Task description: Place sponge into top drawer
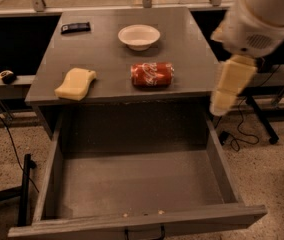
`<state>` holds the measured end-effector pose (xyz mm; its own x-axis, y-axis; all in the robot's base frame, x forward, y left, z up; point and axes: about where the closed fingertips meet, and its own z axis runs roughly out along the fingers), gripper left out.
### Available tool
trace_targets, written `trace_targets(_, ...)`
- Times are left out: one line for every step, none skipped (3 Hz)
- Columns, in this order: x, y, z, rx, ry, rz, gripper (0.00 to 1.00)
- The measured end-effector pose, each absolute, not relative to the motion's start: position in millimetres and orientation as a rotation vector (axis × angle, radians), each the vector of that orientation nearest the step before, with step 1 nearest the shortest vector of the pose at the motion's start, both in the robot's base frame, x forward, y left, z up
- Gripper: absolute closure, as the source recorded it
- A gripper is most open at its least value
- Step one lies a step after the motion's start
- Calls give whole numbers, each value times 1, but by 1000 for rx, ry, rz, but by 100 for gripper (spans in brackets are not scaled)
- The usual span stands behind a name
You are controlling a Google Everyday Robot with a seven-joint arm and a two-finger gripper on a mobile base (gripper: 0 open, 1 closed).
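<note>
The pale yellow sponge [76,83] lies on the grey table [112,59] near its front left edge. The top drawer [137,179] stands pulled fully open below the table, and its inside holds nothing but a few crumbs at the front. My gripper [217,109] hangs at the right, above the drawer's right wall and next to the table's front right corner, far from the sponge. Its pale yellow blocky fingers [229,84] point downward and hold nothing that I can see.
A red soda can [152,74] lies on its side at the table's front middle. A white bowl [139,36] sits behind it. A black remote [75,27] is at the back left. Cables and a stand leg [259,119] are on the floor at the right.
</note>
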<state>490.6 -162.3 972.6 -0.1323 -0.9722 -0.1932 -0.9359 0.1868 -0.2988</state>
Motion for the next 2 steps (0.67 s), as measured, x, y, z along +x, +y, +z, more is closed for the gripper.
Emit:
trace_targets(536, -82, 942, -1946, 2025, -100, 0)
trace_targets(559, -22, 909, -2047, 1971, -20, 0)
